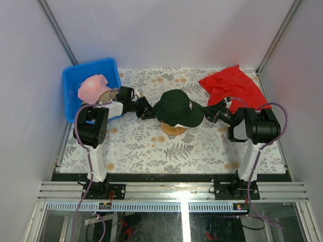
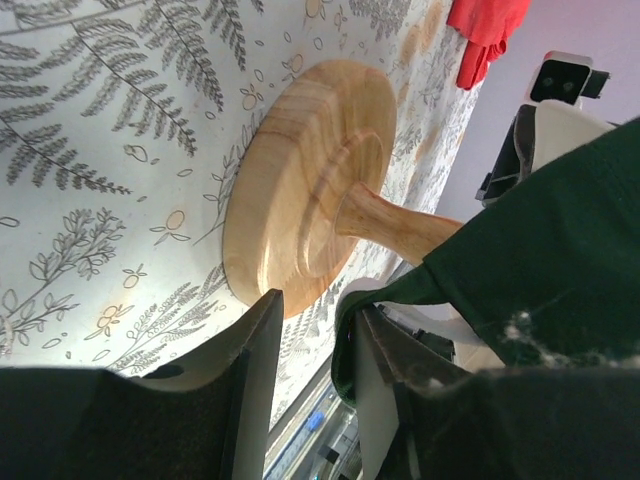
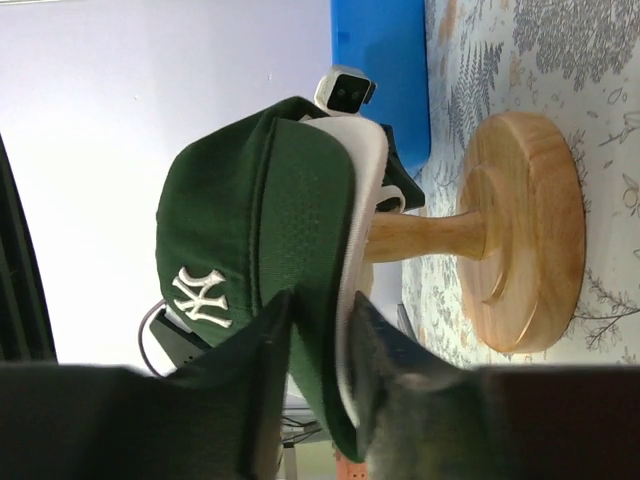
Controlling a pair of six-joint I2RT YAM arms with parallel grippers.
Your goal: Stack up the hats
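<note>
A dark green hat [image 1: 175, 107] with a white logo sits on the wooden stand [image 1: 173, 130] at mid-table, over a white hat whose rim [image 3: 362, 170] shows beneath it. My right gripper [image 3: 322, 320] is shut on the two stacked brims, one finger above and one below. My left gripper [image 2: 315, 350] is at the back of the green hat [image 2: 540, 240]. Its jaws stand apart, and the hat's rim drapes over the inner face of the right finger [image 2: 375, 385]. A pink hat [image 1: 92, 86] lies in the blue bin [image 1: 75, 75], with a bit of tan fabric [image 1: 105, 95] beside it.
A red cloth [image 1: 233, 86] lies crumpled at the back right of the patterned table. The blue bin fills the back left corner. Metal frame posts and grey walls close in the sides. The stand's round base [image 3: 520, 230] rests on the table between both arms.
</note>
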